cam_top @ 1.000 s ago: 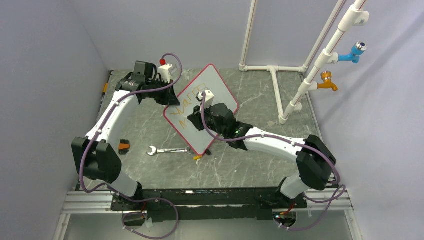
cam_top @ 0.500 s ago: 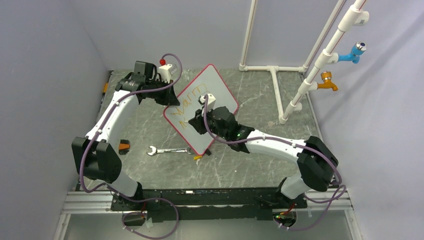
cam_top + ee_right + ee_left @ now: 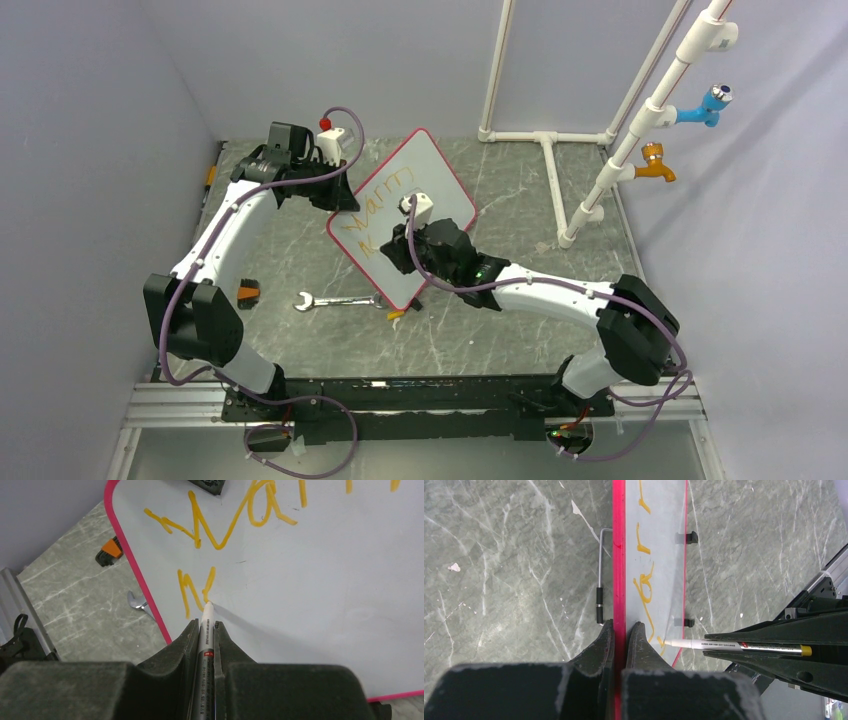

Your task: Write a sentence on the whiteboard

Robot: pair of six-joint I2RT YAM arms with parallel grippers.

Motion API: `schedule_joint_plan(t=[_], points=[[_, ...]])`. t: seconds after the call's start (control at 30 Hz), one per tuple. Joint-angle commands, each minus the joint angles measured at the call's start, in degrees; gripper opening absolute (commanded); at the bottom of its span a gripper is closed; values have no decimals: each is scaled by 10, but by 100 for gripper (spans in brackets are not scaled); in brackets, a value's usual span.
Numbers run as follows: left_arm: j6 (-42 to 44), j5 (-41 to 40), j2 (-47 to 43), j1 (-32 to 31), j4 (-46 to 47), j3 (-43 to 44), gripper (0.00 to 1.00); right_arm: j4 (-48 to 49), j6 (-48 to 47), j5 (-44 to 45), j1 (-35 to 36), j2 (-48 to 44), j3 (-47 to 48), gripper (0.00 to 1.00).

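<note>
Left pincer (image 3: 620, 630) clamped shut on the whiteboard (image 3: 437, 168), at its far-left red rim; I see the board tilted, mid bench (image 3: 520, 320). Wrench (image 3: 335, 300) lies just near of it. Right pincer (image 3: 205, 625) closed on a marker (image 3: 207, 612), tip touching the orange lettering.

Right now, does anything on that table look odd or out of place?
One stray: a wrench lies on the table beside the lower edge of the whiteboard, with no part in writing. The board itself stands tilted, its rim clamped in the left pincer, and the orange lettering looks wobbly.
</note>
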Motion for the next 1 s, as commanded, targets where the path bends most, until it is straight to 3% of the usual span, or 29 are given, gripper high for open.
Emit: schedule_joint_plan(t=[0.0,0.6,0.97], points=[[80,-146,17,2,-19,-6,0,-23,-14,43,2,-13,-2,0],[80,-141,16,2,-18,-7,0,-25,-38,55,-4,-65,26,0],[80,-138,16,1,-18,-6,0,-3,-21,-15,-39,-29,45,0]])
